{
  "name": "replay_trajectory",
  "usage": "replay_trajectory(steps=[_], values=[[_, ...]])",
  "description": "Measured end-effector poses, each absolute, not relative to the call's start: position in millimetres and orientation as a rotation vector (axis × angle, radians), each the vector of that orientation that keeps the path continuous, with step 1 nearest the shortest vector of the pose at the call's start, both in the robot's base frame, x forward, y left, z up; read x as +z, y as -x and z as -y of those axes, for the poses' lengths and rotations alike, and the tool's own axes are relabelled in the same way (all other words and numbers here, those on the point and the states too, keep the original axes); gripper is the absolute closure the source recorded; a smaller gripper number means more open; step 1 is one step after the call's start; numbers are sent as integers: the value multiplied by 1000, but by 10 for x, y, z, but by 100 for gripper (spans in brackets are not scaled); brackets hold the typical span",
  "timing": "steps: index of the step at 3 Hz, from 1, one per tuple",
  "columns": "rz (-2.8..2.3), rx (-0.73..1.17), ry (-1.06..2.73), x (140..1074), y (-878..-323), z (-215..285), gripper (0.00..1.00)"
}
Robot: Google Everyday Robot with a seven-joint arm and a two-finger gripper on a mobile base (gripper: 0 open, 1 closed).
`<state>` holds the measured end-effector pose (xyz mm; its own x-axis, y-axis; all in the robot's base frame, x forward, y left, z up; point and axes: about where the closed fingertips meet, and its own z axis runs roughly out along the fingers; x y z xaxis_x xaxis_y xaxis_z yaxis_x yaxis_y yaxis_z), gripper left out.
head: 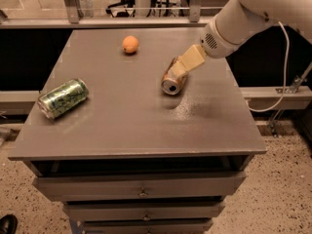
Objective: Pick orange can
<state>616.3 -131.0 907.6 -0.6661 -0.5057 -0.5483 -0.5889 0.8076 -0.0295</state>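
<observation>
You've got a gray table (122,130) filling most of the camera view, with drawers (141,185) stacked under its top. The white arm (243,18) comes in from the upper right and slants down toward the table's middle. A green patterned can (62,98) lies on its side near the left edge, well apart from everything else. The orange can (170,82) lies on its side right of centre, silver top facing the camera and slightly left. The tan gripper (181,67) sits over the far end of the orange can, overlapping it in view. Whether it touches or clasps the can, you can't tell from here. A small orange fruit (130,44) rests toward the back, left of the orange can.
</observation>
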Motion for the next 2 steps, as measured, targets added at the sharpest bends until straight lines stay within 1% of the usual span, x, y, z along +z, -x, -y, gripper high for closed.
replay_trajectory(steps=[2], values=[[-2515, 258, 729, 8843, -6369, 842, 0]])
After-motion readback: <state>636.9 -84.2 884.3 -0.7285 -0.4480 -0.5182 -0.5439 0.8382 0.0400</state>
